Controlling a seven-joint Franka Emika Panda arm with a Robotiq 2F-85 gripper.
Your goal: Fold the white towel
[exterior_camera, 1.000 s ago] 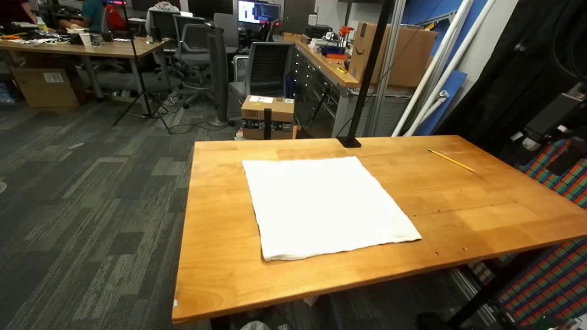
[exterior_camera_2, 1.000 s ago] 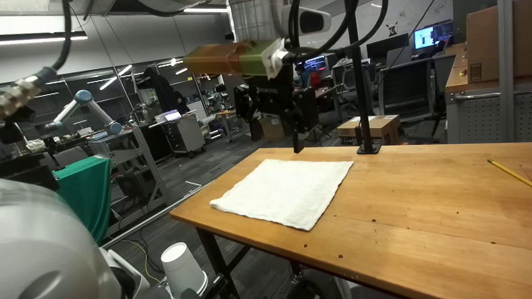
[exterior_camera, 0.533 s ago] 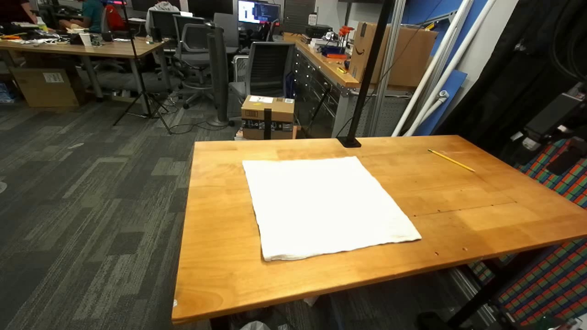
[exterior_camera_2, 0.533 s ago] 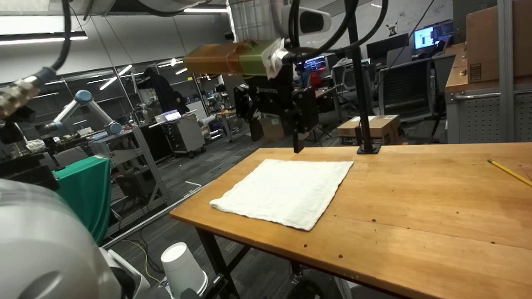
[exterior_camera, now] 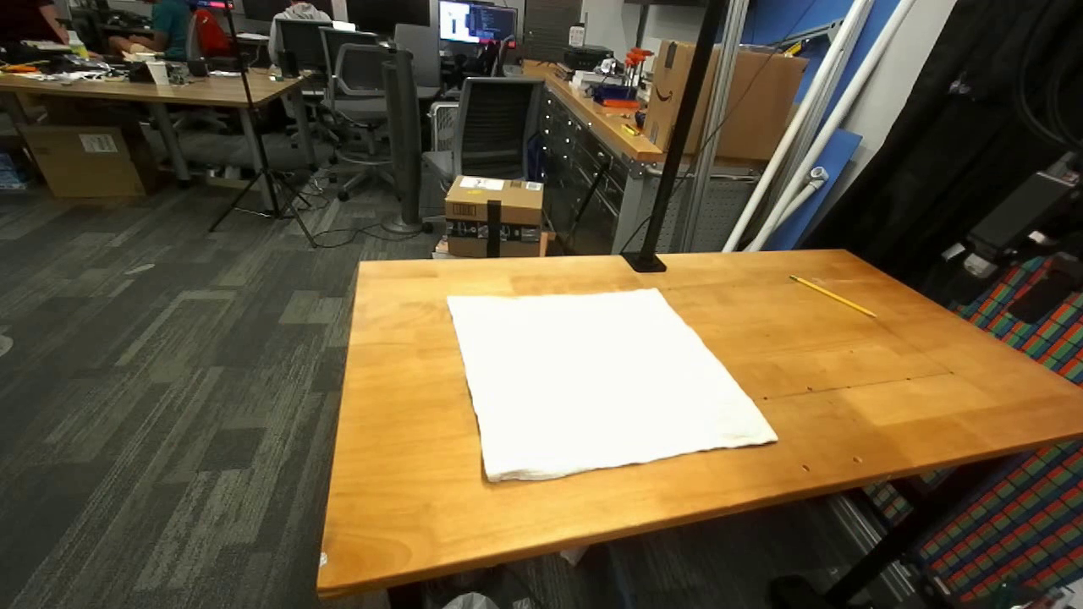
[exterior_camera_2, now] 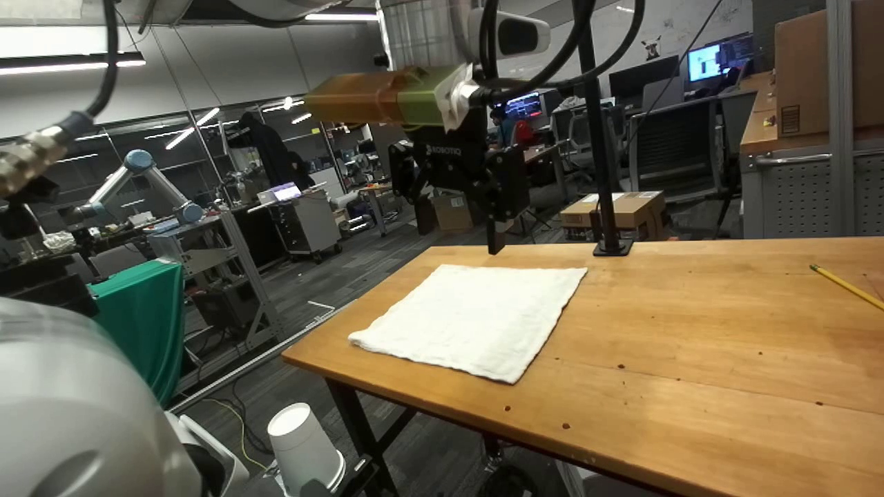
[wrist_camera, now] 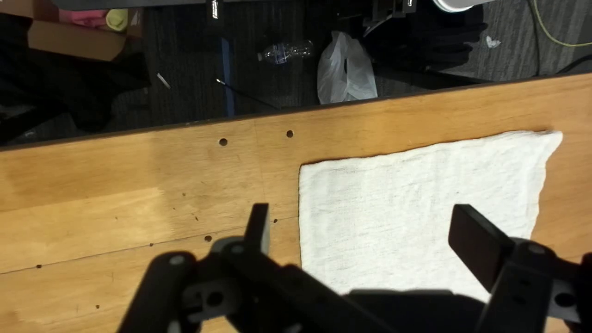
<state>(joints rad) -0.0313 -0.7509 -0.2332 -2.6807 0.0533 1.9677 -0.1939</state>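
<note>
jaws of the black robotiq gripper point(wrist_camera: 358, 209) stand wide apart, above the white towel point(wrist_camera: 397, 199) and well apart from it. in the wrist view one finger point(wrist_camera: 255, 226) shows against bare wood and the other finger point(wrist_camera: 478, 245) against the towel, a side edge of the towel running between them. the towel lies flat and spread out on the left part of the wooden table point(exterior_camera: 398, 406) in both exterior views, its edges a little wavy. the tabletop is honey-coloured, with small dark holes point(wrist_camera: 223, 142) and a thin seam point(exterior_camera: 854, 386) to the right of the towel. farther right lies a yellow pencil point(exterior_camera: 832, 296), well apart from the towel, and a black post point(exterior_camera: 674, 152) stands at the far edge. past that edge, in an exterior view, come a cardboard box with a black strip point(exterior_camera: 470, 211), then a grey mesh-backed office chair point(exterior_camera: 499, 127), over dark patterned carpet point(exterior_camera: 211, 381). a large cardboard box point(exterior_camera: 753, 101) stands on a workbench point(exterior_camera: 592, 101) at the far right. farthest off, a person in a teal shirt point(exterior_camera: 175, 30) is at a cluttered desk point(exterior_camera: 211, 91) on the left, and a lit monitor point(exterior_camera: 464, 21) stands near the back.
</note>
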